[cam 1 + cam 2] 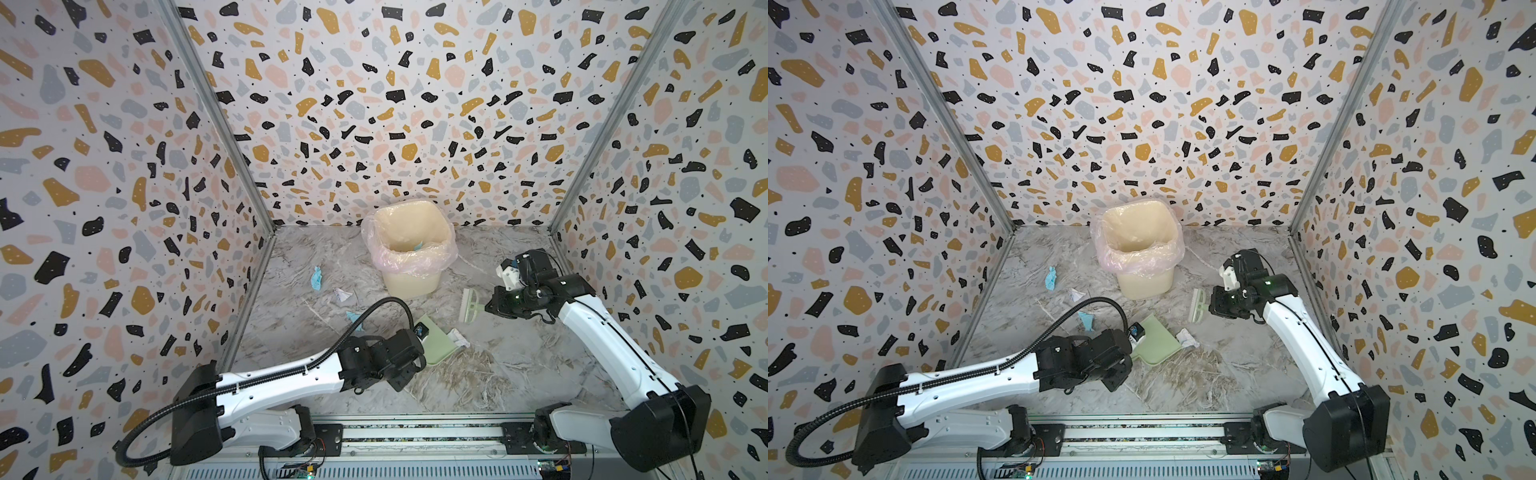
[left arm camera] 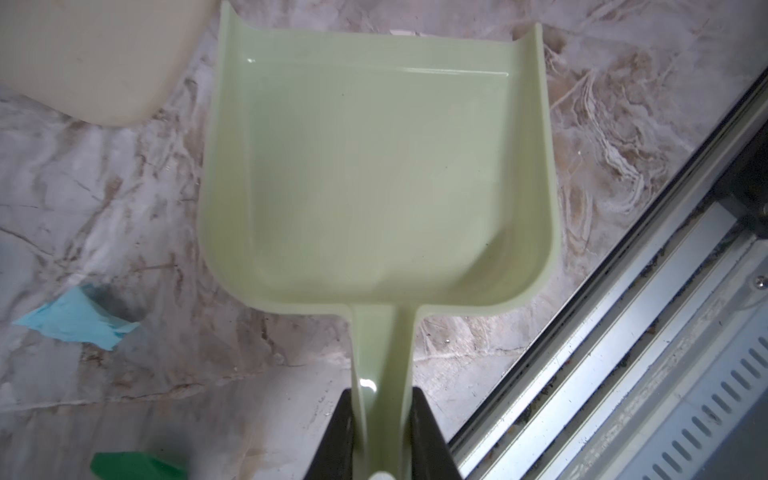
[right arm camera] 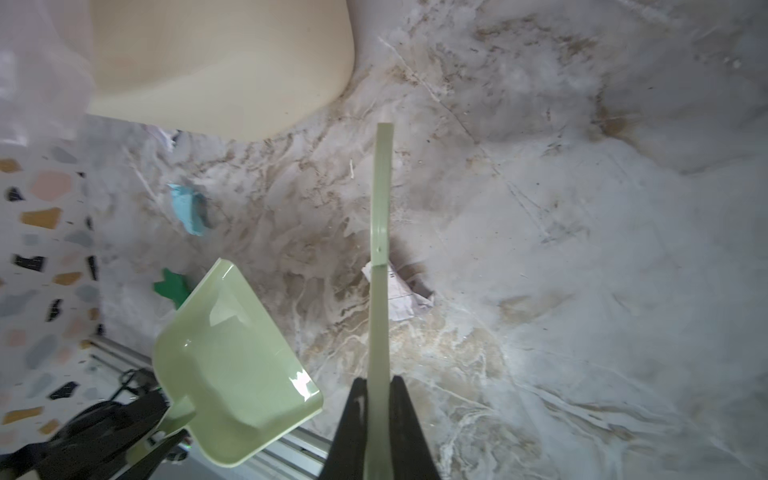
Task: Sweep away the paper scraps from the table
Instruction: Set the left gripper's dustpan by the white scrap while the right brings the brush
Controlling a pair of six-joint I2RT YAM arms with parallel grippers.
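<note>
5 paper scraps (image 1: 316, 277) on the table (image 1: 519, 353), 1 bin (image 1: 409, 286), 1 dustpan (image 1: 440, 347), 1 brush (image 1: 469, 305)

Robot test cell in a lab-type setting: three terrazzo-print walls (image 1: 374, 104), joined by bare aluminium posts (image 1: 216, 116), box in a small marble-patterned table (image 1: 519, 365). A left arm (image 1: 270, 378) and a right arm (image 1: 615, 345), both white and black, are mounted on a metal rail (image 1: 415, 434) along the front edge, with small exposed circuit boards (image 1: 555, 466) beside it. A lined waste bin (image 1: 409, 286) stands by the back wall as a domestic prop.
</note>
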